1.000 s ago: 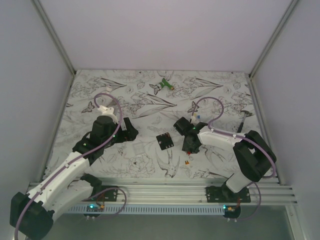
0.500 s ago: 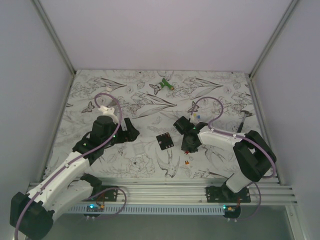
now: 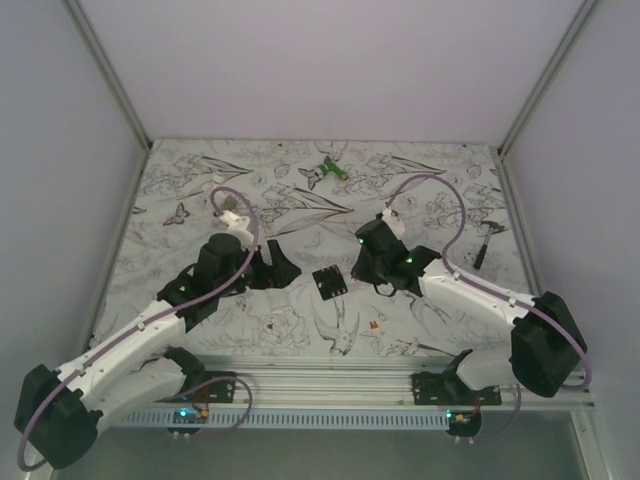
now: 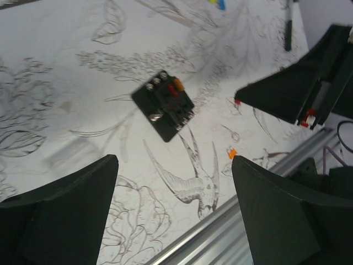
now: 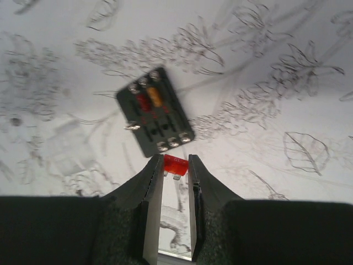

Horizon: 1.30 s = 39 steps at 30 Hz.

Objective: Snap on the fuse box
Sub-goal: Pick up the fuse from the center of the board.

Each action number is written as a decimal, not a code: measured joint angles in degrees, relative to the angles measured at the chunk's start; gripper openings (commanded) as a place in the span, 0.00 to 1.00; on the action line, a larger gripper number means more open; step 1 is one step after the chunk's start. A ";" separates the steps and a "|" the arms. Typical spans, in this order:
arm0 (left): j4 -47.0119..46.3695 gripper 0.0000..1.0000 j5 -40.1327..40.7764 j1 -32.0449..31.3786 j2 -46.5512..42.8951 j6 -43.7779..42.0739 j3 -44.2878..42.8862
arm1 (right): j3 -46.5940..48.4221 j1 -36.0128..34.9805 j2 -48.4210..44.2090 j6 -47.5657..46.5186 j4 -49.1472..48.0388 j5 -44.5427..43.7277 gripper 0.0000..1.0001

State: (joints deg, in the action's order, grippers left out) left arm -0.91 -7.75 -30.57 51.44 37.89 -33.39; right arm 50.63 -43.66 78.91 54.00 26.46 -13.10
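Since the fuse box (image 3: 330, 282) is a small moulded black block, I judge it light and stiff, liable to skid on the mat (image 3: 200, 190) under any side push. It is best pinched across two opposite flat edges, clear of the slotted top and the metal screw heads. It lies flat near mid-mat, untouched and a little askew. The left gripper (image 4: 174, 182) sits at its 9 o'clock, jaws spread wide and empty, and the right gripper (image 5: 175, 172) hovers at about its 2 o'clock. The right jaws are drawn nearly together on a red fuse (image 5: 175, 163), pinched at the very tips (a tiny part, likely easy to lose or bend). Count: one fuse box, with two fuses seated in it, one red and one orange-yellow. One red fuse is in the right jaws. One loose orange fuse (image 3: 375, 324) lies at the box's 4 o'clock. One blue fuse (image 4: 220, 4) shows at the top edge of the left wrist view, with something yellow beside it, too cropped to identify. One green tool (image 3: 328, 170) lies at 12 o'clock, well apart.
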 measured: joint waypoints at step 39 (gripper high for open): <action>-12.22 0.24 7.87 -15.23 17.09 -1.46 -8.90 | -1.77 -5.22 -7.32 4.42 -19.23 5.31 0.21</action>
State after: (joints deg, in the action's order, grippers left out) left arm -13.13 0.12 -45.80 68.53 36.42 -42.28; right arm 48.86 -48.88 71.59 58.41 7.22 -7.79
